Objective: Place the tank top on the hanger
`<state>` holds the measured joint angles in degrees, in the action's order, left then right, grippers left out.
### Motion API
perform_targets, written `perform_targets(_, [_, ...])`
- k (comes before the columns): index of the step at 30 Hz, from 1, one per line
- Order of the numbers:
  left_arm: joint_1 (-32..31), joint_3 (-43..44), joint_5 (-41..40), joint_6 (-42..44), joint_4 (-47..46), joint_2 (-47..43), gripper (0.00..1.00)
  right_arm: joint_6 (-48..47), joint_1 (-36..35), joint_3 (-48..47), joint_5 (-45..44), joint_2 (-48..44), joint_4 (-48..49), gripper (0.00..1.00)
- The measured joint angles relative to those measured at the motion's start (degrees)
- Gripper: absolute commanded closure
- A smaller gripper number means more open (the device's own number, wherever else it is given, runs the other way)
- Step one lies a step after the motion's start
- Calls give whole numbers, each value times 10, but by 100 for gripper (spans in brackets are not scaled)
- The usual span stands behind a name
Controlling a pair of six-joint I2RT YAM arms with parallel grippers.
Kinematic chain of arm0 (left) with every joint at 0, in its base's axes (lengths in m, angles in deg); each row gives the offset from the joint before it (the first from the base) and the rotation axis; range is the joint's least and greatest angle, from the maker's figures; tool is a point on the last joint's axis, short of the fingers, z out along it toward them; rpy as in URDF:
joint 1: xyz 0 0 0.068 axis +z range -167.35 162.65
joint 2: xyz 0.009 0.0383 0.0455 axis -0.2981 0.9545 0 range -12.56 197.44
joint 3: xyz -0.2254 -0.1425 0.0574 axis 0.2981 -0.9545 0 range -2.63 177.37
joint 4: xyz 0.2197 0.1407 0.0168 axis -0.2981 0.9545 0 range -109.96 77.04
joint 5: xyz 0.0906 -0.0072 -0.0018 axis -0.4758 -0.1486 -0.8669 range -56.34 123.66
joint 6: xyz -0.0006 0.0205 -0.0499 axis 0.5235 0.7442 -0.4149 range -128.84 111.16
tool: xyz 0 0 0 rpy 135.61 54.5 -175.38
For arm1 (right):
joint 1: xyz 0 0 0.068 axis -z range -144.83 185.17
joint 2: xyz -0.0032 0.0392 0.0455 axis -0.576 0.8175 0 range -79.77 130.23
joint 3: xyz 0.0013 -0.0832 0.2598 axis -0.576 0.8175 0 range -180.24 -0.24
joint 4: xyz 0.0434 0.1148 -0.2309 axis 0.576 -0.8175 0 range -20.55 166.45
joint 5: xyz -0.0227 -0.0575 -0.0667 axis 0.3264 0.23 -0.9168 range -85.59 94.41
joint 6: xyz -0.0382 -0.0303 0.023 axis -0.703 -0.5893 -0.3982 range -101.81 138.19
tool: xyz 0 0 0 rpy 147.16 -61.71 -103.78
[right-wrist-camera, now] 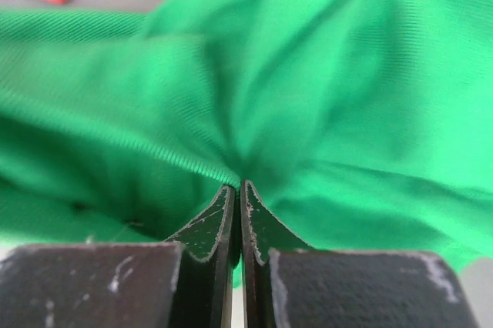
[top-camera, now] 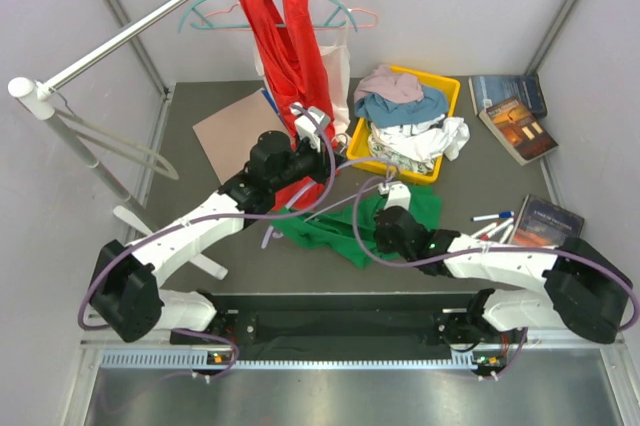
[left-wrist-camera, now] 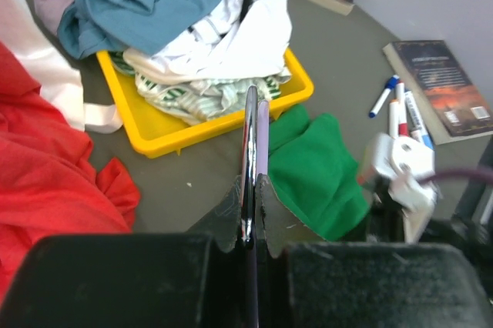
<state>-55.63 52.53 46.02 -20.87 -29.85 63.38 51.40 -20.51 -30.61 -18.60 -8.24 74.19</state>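
A: Where is the tank top (top-camera: 325,234) seen?
B: Crumpled on the table (top-camera: 480,161), just in front of the yellow bin (top-camera: 450,94); a fold is pinched by the closed right gripper (right-wrist-camera: 240,188).
A: And the hanger (left-wrist-camera: 260,132)?
B: Clamped in the closed left gripper (left-wrist-camera: 250,189); its bar is pointed toward the bin.

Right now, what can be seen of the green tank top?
The tank top is bright green, finely ribbed fabric, lying crumpled on the grey table on the near side of the yellow tray. The right gripper is shut on a pinched fold, creases radiating from it. Straps and neckline cannot be made out.
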Motion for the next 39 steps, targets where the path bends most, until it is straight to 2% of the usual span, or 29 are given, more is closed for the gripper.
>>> perform_targets(9, [0,0,46,4,-23,-44,100,-27,180,67,101,-98,52,100])
perform_targets(22, [0,0,84,12,-33,-44,100,-89,365,72,235,-144,73,100])
perform_targets(31, [0,0,104,12,-38,-44,100,-98,446,66,320,-114,82,100])
perform_targets(39, [-1,0,115,12,-48,-40,100,-117,503,9,358,-106,68,100])
